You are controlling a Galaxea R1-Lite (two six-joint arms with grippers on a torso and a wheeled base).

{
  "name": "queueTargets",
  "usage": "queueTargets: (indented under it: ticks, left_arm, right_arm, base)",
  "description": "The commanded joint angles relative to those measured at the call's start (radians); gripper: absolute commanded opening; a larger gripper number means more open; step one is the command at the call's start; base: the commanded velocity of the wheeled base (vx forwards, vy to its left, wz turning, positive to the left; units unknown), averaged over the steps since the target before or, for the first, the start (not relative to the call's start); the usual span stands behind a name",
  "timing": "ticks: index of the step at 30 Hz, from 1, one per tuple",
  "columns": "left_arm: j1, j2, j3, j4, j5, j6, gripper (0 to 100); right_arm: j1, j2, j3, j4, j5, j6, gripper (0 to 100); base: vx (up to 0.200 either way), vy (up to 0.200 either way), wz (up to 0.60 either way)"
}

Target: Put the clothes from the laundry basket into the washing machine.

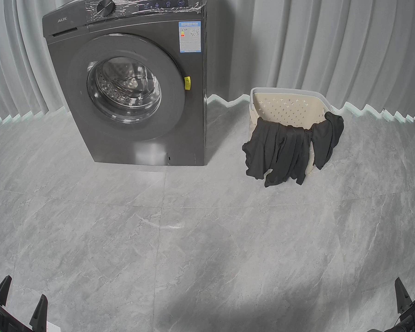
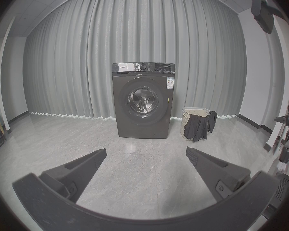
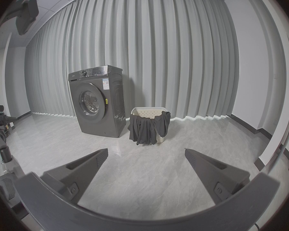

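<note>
Both wide open and empty, left gripper (image 1: pixel 23 296) and right gripper (image 1: pixel 412 282) sit well short of the clothes (image 1: pixel 281 151) draped over the basket (image 1: pixel 286 106), the right one nearer.

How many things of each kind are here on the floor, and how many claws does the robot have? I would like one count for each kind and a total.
Washing machine: 1
Laundry basket: 1
Heap of black clothes hung over the basket's rim: 1 (separate pieces cannot be told apart)
Claws, both open: 2, the left claw and the right claw
Total: 5
</note>
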Motion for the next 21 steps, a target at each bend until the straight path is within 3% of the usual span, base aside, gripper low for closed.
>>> queueTargets:
  ticks: [1, 9, 10, 21]
  left_arm:
    - [0.0, -0.018, 0.016, -0.001, 0.0, 0.0, 100]
    - [0.0, -0.018, 0.016, -0.001, 0.0, -0.007, 100]
    - [0.0, -0.018, 0.016, 0.001, 0.002, -0.018, 100]
    - [0.0, -0.018, 0.015, 0.001, 0.002, -0.018, 100]
  right_arm:
    - [0.0, -0.016, 0.018, 0.0, 0.0, -0.001, 100]
    - [0.0, -0.016, 0.018, 0.0, 0.0, -0.001, 100]
    - [0.0, -0.016, 0.018, 0.0, 0.0, -0.001, 100]
    - [0.0, -0.016, 0.018, 0.0, 0.0, -0.001, 100]
  base:
    - [0.0, 0.0, 0.0]
    - [0.0, 0.0, 0.0]
    - [0.2, 0.0, 0.0]
    - [0.2, 0.0, 0.0]
